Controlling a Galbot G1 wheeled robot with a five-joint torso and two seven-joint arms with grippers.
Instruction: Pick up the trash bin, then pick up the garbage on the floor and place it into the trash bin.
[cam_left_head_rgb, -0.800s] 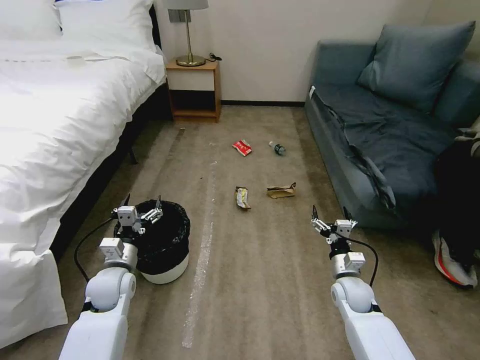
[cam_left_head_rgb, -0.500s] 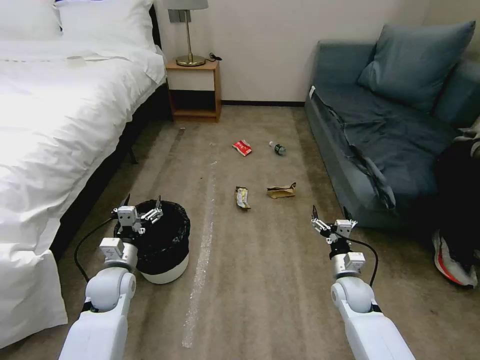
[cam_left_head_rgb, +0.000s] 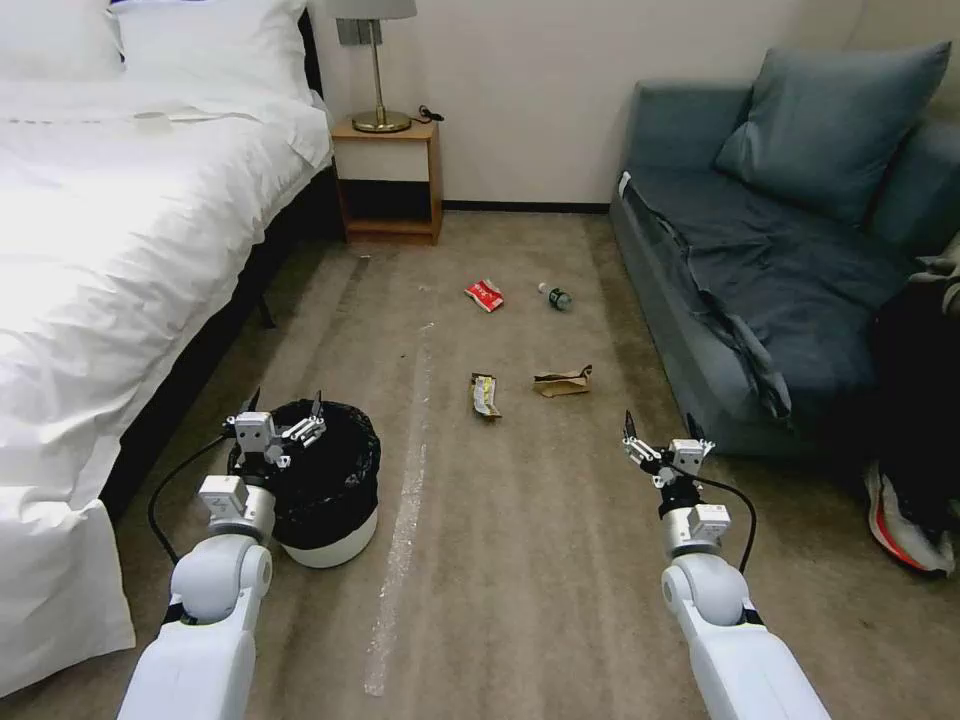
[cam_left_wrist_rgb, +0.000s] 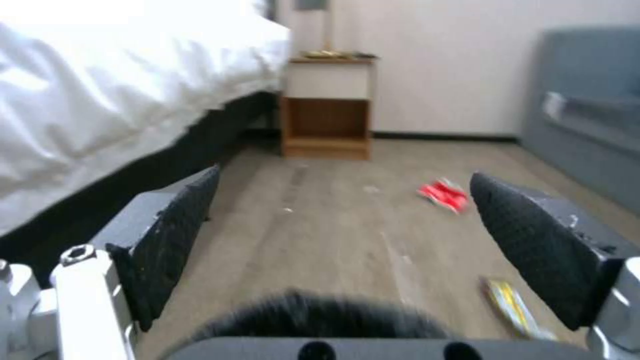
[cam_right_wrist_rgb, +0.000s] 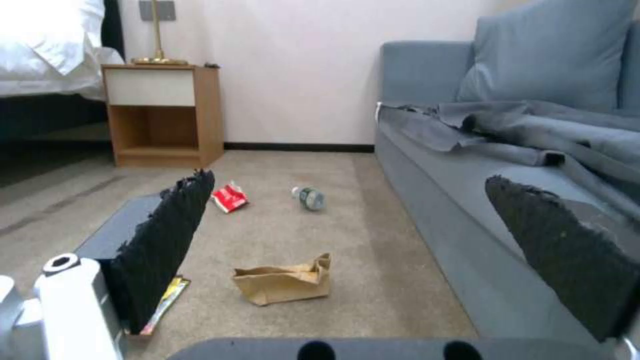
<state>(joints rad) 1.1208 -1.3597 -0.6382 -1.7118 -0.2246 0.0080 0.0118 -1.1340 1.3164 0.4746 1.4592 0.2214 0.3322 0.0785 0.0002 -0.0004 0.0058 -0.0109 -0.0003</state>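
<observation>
Carpet lane between the bed and the sofa is wide open, only small litter mid-floor. Trash bin sits tight near the bed's dark base, left gripper spread over its rim; the bin's other side is free.

Both arms reach forward and low from the robot's shoulders, wrists straight. The left gripper points ahead with its two dark fingers spread wide apart, nothing between the jaws. The right gripper is held level with it, its fingers likewise spread wide, the gap bare.
</observation>
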